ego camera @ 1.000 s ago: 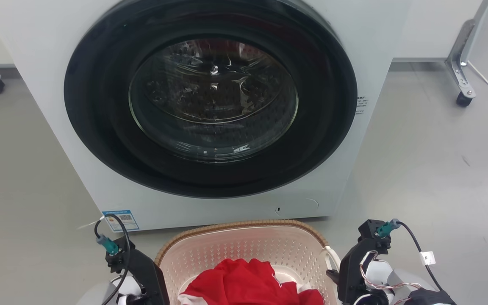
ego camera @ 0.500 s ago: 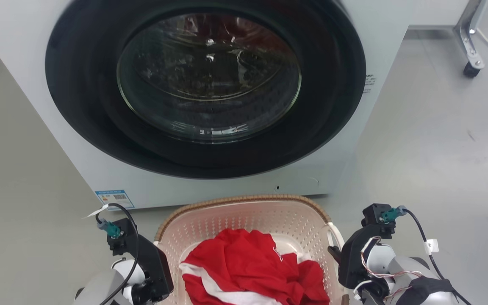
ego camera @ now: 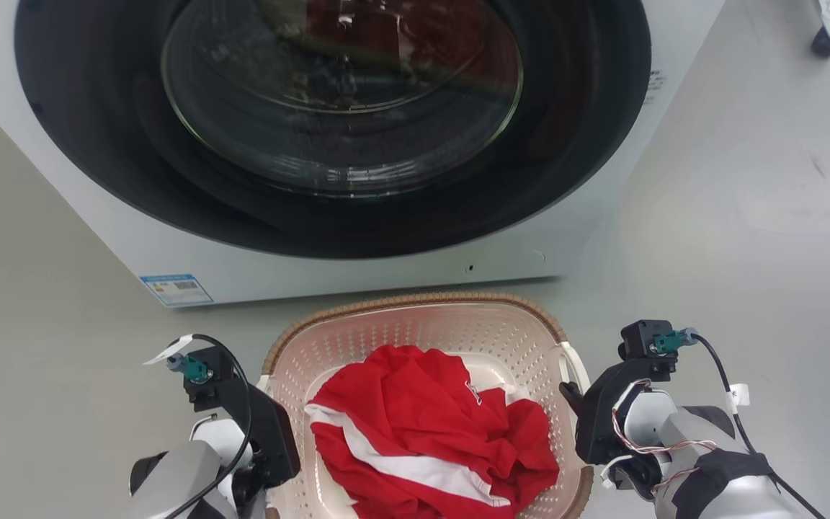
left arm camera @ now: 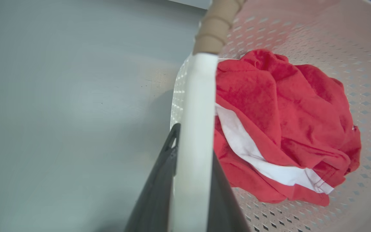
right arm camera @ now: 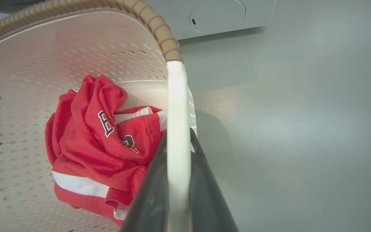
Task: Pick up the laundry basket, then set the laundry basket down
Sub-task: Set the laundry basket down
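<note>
Laundry basket (ego camera: pixel 415 326), cream-white perforated plastic with rounded corners and a brown woven-look rim, lies low and centred between the two arms, just on the near side of the large white front-loading washing machine (ego camera: pixel 386 277). I cannot tell whether its base rests on the smooth grey floor (ego camera: pixel 746 238) or hangs just above it. The set-down turns on the line through its two side handles. That line runs left to right across the robot's front, so each arm has its own handle and neither arm looks nearer than the other. The basket's near end is cut off in the head view, so I cannot judge its long axis. The left gripper (left arm camera: pixel 193 141) is clamped narrow on the left white handle (left arm camera: pixel 195 96), one dark finger on the floor side and one on the inner side. The right gripper (right arm camera: pixel 178 135) pinches the right white handle (right arm camera: pixel 176 96) in the same way. Lowering probably calls for both arms to descend together, keeping that handle line level so the laundry basket does not tip. By count there are one basket, two handles, two grippers, one washing machine, and one crumpled red garment with white stripes (ego camera: pixel 429 432) inside the basket, about its middle.
</note>
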Tool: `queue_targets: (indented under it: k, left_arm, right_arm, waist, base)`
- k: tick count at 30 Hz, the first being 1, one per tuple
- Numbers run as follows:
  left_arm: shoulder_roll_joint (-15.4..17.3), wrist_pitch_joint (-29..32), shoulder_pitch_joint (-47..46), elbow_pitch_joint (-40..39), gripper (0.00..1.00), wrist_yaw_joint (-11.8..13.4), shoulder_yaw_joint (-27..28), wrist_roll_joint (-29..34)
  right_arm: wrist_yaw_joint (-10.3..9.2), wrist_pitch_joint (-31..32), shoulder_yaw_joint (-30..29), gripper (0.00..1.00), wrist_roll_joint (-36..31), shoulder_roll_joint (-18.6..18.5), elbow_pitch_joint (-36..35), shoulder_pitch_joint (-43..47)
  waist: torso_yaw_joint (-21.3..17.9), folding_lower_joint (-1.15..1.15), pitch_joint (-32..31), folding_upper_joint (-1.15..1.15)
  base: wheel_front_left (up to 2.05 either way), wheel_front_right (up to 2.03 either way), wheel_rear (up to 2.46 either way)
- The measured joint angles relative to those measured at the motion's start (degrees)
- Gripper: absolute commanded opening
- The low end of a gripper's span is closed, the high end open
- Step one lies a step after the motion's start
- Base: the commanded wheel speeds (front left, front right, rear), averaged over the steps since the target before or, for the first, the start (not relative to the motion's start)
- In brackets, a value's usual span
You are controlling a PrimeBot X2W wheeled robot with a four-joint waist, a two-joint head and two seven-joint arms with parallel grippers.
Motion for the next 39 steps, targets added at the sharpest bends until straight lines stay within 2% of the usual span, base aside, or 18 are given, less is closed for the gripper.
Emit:
queue_targets:
  k: [10, 39]
  left_arm:
    - [0.11, -4.68, -1.81, -0.97, 0.00, 1.20, -1.55, 0.19]
    - [0.47, -16.36, -9.57, -1.53, 0.00, 2.16, -2.43, 3.28]
  right_arm:
    - [-0.09, -4.13, 0.63, 0.00, -1.60, -0.11, -0.08, -1.79]
    - [-0.79, -14.86, 2.61, 0.00, -5.23, -0.60, -0.45, -9.81]
  waist:
    - [-0.22, -0.01, 6.34, 0.00]
    - [-0.15, 0.00, 26.88, 0.00]
  base:
    - [0.00, 0.00, 0.00]
    - [0.00, 0.00, 0.00]
